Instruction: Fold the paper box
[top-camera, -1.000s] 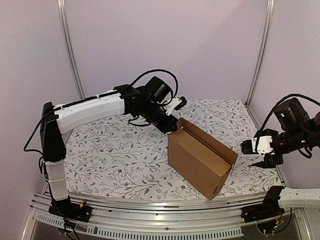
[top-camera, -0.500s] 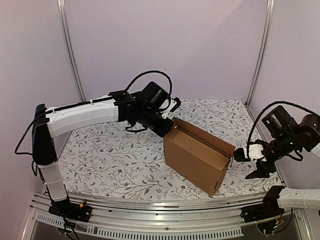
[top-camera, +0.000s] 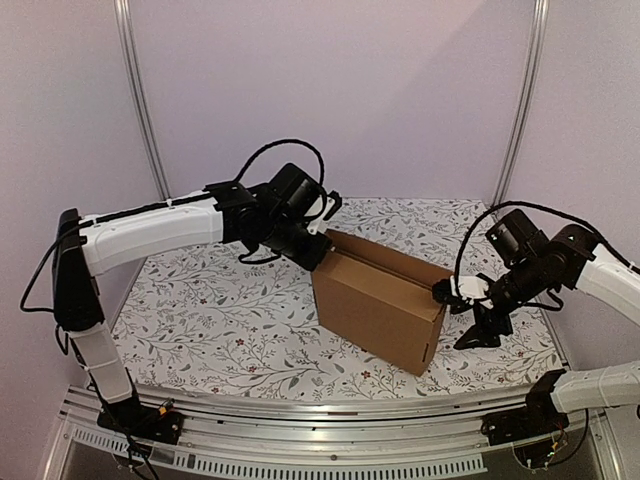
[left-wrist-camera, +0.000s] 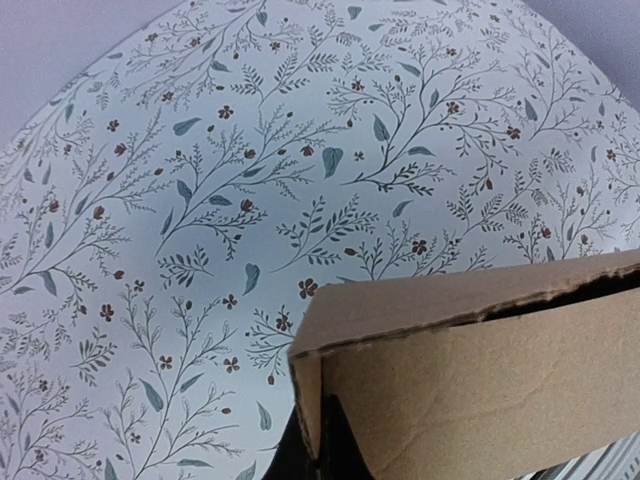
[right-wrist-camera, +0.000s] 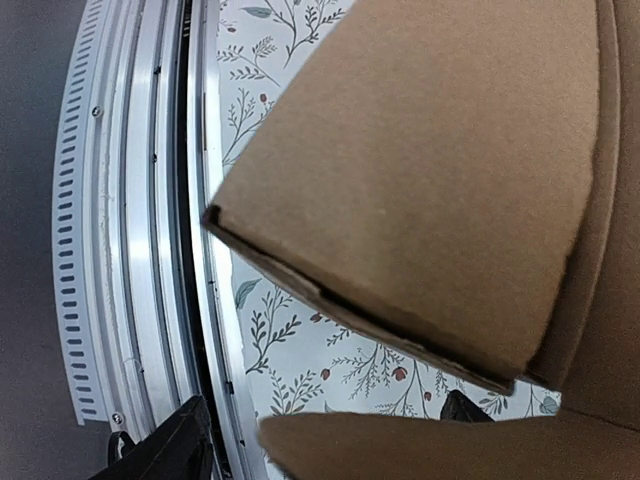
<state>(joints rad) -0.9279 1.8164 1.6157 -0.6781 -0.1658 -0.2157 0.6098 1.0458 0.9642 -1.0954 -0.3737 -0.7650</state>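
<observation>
Your tabletop (top-camera: 200, 300) is the widest thing here: a flat, matt white surface printed all over with grey-green leafy sprigs and small rust-red flowers. Along its near edge runs a silver metal rail (top-camera: 300, 455), ribbed lengthwise and pierced with a row of short slots.

Right of centre on the tabletop stands the paper box (top-camera: 375, 305), a plain brown corrugated cardboard carton. It is oblong and sharp-cornered, set at an angle with one long wall turned toward the near edge. Its faces are dull and slightly fibrous. In the left wrist view the cut edge of a wall is ragged, with dark hollow behind it. In the right wrist view a flap bends over in a soft rounded crease and ends in a thin layered edge.

Your left arm (top-camera: 150, 228), white shells over black joints with a looped black cable, reaches to the box's far left top corner. There the left gripper (top-camera: 318, 245) is closed on the cardboard wall.

Your right arm (top-camera: 525, 250), likewise black and white, comes in from the right. The right gripper (top-camera: 462, 315) stands with its jaws wide apart at the box's right end. Cardboard lies between the black fingers (right-wrist-camera: 170, 455), but you cannot tell whether they press on it
</observation>
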